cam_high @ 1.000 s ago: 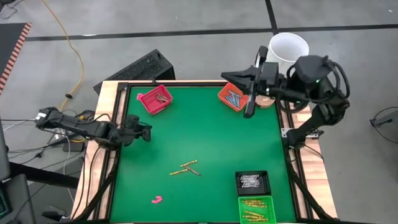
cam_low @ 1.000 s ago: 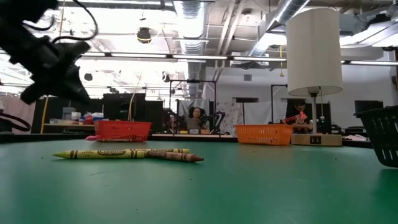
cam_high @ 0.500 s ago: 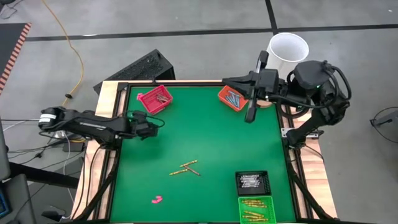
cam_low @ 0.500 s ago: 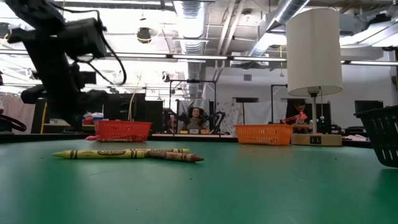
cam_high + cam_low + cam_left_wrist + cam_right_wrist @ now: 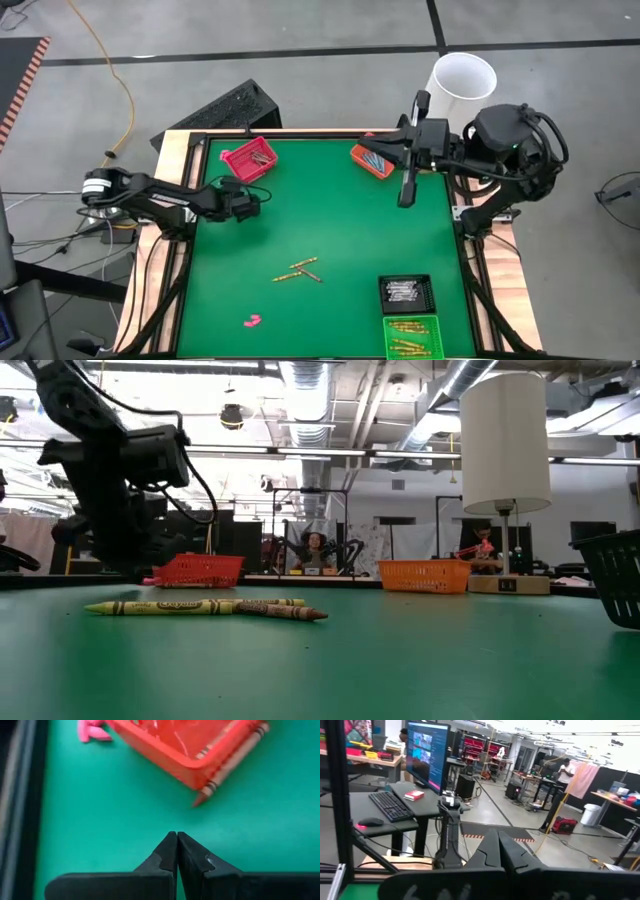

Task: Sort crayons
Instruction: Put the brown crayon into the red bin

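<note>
From above, the left pincer point(image 5: 252, 206) is hovering over the green felt table point(image 5: 330, 230) just beside the red square plastic tray point(image 5: 250, 160), while three thin yellow and brown crayons point(image 5: 299, 270) are lying loose mid-table, well apart from it. The right pincer point(image 5: 404, 190) is held level, high above the orange square plastic tray point(image 5: 373, 158). A black tray point(image 5: 407, 293) and a green tray point(image 5: 411, 337) are sitting at the near edge, a small pink lump point(image 5: 251, 321) off to the side.

At table height, the crayons point(image 5: 205, 607) are resting flat, touching one another; I judge a careless reach could roll them or pick up two at once.

The left wrist camera is showing its fingers point(image 5: 170, 852) clenched, grasping nothing, with a brown crayon point(image 5: 232, 762) leaning against the red tray's point(image 5: 165, 757) outer wall; a low sweep could knock that tray.

The right wrist camera is showing its fingers point(image 5: 492, 847) pressed together and empty, and beyond them a room with desks, a monitor point(image 5: 426, 752) and a person point(image 5: 566, 770) standing far off.
</note>
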### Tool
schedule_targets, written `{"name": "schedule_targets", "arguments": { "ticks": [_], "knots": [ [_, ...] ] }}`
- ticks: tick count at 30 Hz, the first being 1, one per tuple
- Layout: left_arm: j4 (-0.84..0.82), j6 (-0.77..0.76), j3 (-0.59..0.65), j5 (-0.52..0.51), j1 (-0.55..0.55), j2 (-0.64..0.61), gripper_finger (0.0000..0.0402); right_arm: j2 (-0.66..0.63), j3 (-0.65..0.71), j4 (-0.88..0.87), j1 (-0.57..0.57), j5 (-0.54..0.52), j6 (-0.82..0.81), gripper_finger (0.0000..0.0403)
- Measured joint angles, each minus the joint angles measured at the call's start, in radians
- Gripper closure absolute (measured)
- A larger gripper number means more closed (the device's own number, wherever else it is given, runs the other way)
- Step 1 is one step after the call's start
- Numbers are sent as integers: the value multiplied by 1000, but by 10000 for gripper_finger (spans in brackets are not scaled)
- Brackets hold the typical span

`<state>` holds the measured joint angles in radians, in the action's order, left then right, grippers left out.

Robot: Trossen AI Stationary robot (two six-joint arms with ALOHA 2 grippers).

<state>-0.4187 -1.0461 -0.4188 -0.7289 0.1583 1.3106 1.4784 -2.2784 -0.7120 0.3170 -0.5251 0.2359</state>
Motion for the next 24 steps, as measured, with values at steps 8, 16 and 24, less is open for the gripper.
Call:
{"name": "schedule_targets", "arguments": {
  "ticks": [8, 16, 24],
  "knots": [
    [244, 86, 31, 47, -6, 64, 401, 0, 0, 0, 46, 2, -2, 403],
    [527, 140, 31, 264, -154, 35, 401, 0, 0, -16, 83, 2, 6, 403],
    [384, 19, -3, 175, -284, -68, 401, 1, 1, -44, 80, -5, 32, 403]
  ]
}}
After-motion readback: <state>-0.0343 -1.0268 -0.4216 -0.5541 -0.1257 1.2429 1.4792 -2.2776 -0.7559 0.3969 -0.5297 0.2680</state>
